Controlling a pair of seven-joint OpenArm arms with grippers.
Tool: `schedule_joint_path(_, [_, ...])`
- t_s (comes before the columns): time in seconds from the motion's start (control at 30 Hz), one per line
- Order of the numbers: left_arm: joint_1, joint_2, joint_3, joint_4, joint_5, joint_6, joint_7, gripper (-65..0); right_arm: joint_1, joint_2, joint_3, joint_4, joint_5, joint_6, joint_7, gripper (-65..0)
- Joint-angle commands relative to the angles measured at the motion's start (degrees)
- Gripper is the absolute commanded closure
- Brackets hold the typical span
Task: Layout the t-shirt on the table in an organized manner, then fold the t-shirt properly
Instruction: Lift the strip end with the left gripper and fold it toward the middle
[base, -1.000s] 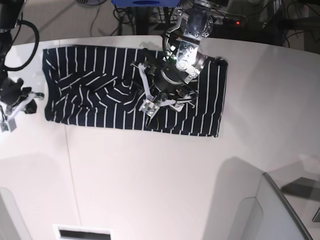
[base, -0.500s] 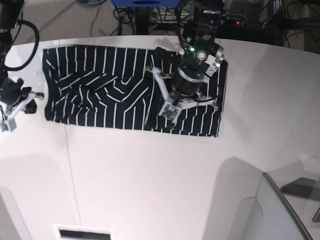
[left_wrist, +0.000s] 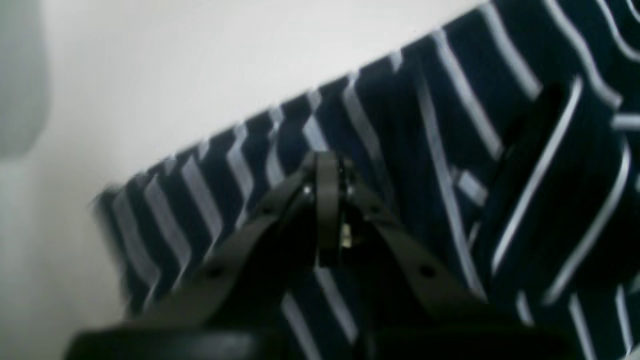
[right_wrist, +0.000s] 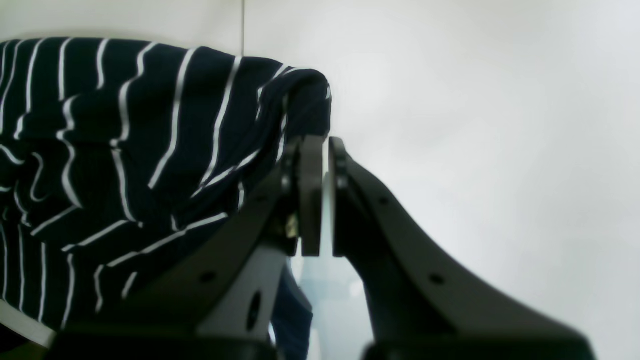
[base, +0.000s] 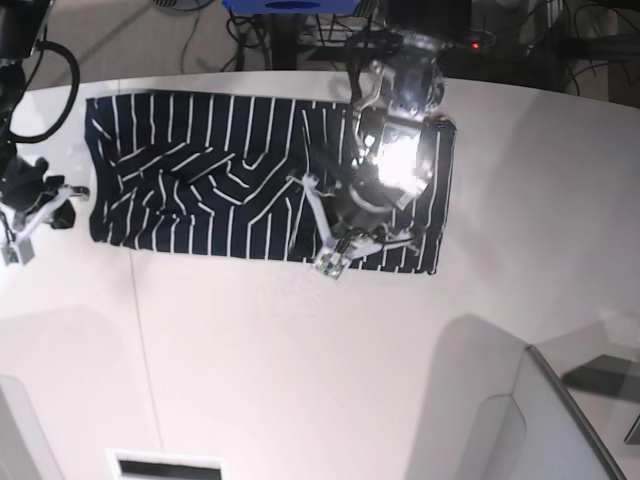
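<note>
The dark navy striped t-shirt (base: 200, 170) lies spread across the far part of the table (base: 300, 350), with wrinkles in its middle and a fold ridge right of centre. My left gripper (base: 385, 240) hovers over the shirt's right part by the near hem. In the left wrist view its jaws (left_wrist: 327, 170) are shut over the striped cloth (left_wrist: 450, 150), and I see no cloth between them. Just off the shirt's left edge, my right gripper (base: 72, 192) is shut. In the right wrist view the right gripper (right_wrist: 320, 145) sits beside the shirt's corner (right_wrist: 305, 100) and grips nothing.
Cables and dark equipment (base: 500, 40) sit beyond the table's far edge. A grey partition (base: 560, 420) rises at the near right. A thin seam line (base: 140, 340) runs down the tabletop.
My left gripper has shut and moved from the shirt's middle toward its right near edge. The right arm has stayed in place.
</note>
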Motion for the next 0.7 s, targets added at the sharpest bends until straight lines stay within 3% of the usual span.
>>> schedule_joint_path(0.0, [-1.56, 0.31, -0.01, -1.34, 0.11, 0.23, -0.64, 0.0, 0.59, 1.03, 0.33, 1.17, 0.59, 0.17, 1.10, -2.9])
schedule_joint_path(0.23, [-8.59, 0.75, -0.10, -11.27, -10.09, 0.23, -0.73, 0.0, 0.33, 1.03, 0.33, 1.17, 0.59, 0.17, 1.10, -2.9])
schedule_joint_path(0.4, [-9.64, 0.75, -0.10, -14.35, -10.18, 0.23, -5.04, 0.0, 0.06, 1.03, 0.94, 1.61, 1.03, 0.17, 1.10, -3.0])
schedule_joint_path(0.5, [-8.68, 0.66, -0.19, -10.39, -10.26, 0.23, -5.12, 0.0, -2.05, 0.94, 0.94, 5.39, 1.21, 0.17, 1.10, -3.3])
schedule_joint_path(0.57, [-5.07, 0.14, -2.03, -3.71, -10.18, 0.23, -5.12, 0.0, -4.16, 0.59, 1.03, 8.99, 2.09, 0.17, 1.10, -7.4])
schedule_joint_path(0.67, [2.31, -2.77, -6.08, 6.49, -10.18, 0.23, -5.12, 0.0, -7.06, -0.73, 3.23, 12.68, 8.24, 0.17, -0.83, -20.6])
